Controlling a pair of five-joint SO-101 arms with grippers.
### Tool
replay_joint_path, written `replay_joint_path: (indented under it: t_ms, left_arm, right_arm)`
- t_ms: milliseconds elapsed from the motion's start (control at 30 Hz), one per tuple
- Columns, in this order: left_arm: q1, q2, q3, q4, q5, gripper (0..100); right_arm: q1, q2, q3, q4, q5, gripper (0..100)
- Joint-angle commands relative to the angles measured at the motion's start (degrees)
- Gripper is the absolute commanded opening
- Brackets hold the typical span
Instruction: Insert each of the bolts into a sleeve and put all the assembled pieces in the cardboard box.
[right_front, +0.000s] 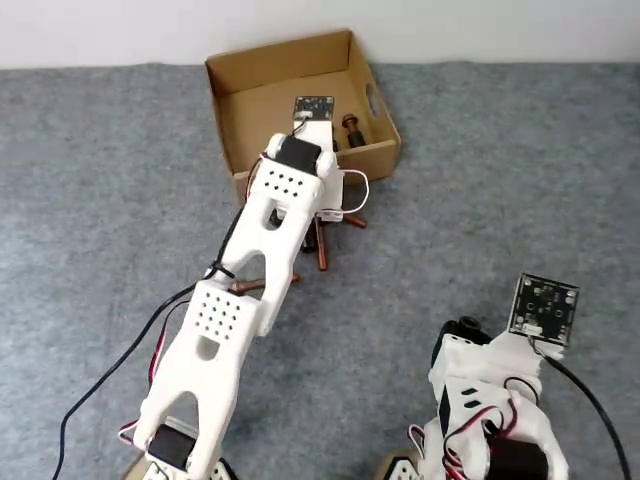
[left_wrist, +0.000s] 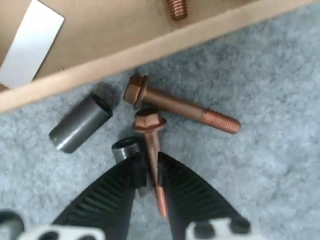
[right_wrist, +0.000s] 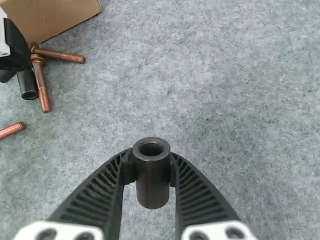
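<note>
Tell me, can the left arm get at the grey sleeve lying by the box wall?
Probably not yet: the sleeve lies near and uncovered, but the left pincer is over a bolt.

Copper-orange on hex-flange steel bolt (left_wrist: 150, 135); same copper on longer threaded bolt (left_wrist: 180, 106). Matte gunmetal grey on loose cylindrical metal sleeve (left_wrist: 80, 123); near-black on held cylindrical sleeve (right_wrist: 151, 180), bore darker. Plain tan-brown cardboard box (right_front: 375, 157), white rectangular label (left_wrist: 31, 44) inside. Mottled blue-grey felt table cover (right_front: 520, 180). Black, ridged: left gripper (left_wrist: 148, 160), right gripper (right_wrist: 151, 157). White plastic arm shell (right_front: 228, 318), grid of small round holes.
</note>
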Motion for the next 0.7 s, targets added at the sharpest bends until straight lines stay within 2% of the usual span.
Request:
replay_joint_path:
  t_ms: [0,167,367,667]
  left_arm:
    - [1.1,1.0,-4.9,1.5,0.4,6]
    - [0.7,3.3,-4.8,1.3,0.4,6]
    - [-1.1,4.7,-4.9,1.5,2.6,21]
    - [-1.6,6.2,-4.9,1.2,2.6,14]
  right_arm:
    - [0.1,-0.1,-0.1,-1.4,-0.4,0.8]
    - [0.1,-0.1,0.2,-1.4,-0.4,0.8]
    - [0.1,-0.1,0.2,-1.4,-0.4,0.8]
    - [0.1,-0.1,0.2,-1.4,-0.4,0.8]
